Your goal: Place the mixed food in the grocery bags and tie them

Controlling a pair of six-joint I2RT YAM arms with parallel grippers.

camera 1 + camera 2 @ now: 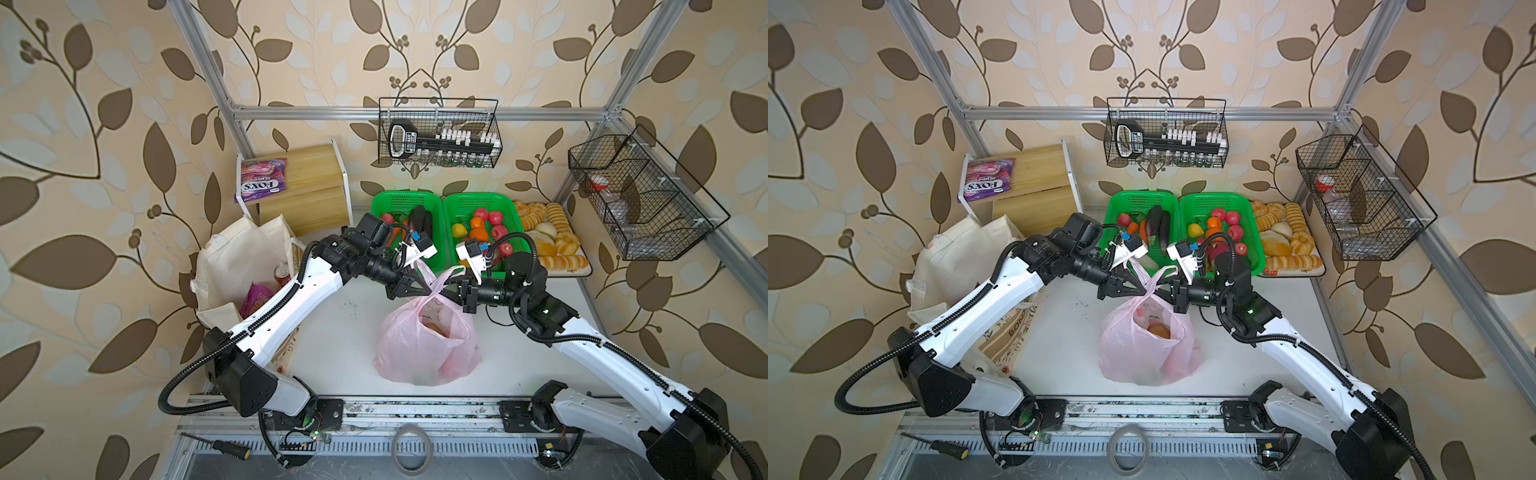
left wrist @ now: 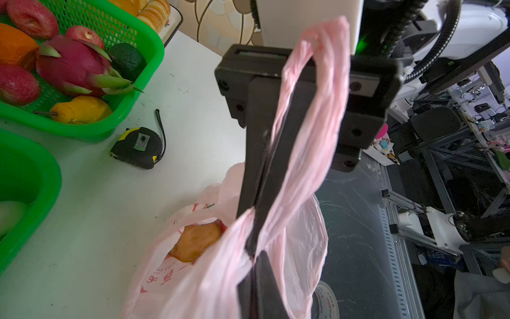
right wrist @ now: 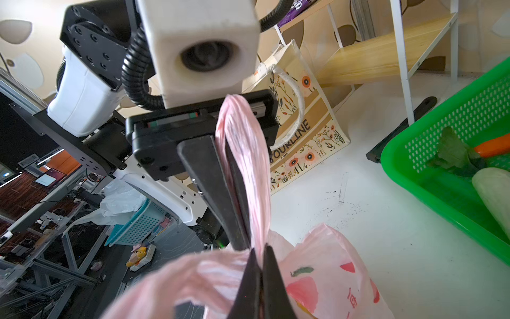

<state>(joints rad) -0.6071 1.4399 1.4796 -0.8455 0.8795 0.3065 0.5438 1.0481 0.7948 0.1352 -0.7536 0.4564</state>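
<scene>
Left wrist view: left gripper (image 2: 255, 262) clamps one handle of the pink plastic bag (image 2: 193, 276); right gripper (image 2: 249, 239) pinches the other. Both hold them together over the middle of the bench (image 1: 332, 328), seemingly for tying.

A robotics lab staged as a home corner is shown: the white table (image 1: 340, 340) is enclosed by an aluminium frame (image 1: 415, 113) hung with leaf-patterned wallpaper (image 1: 104, 174), and beyond the table, metal-framed workbenches (image 2: 447, 154) with other equipment are seen in the wrist views.
</scene>
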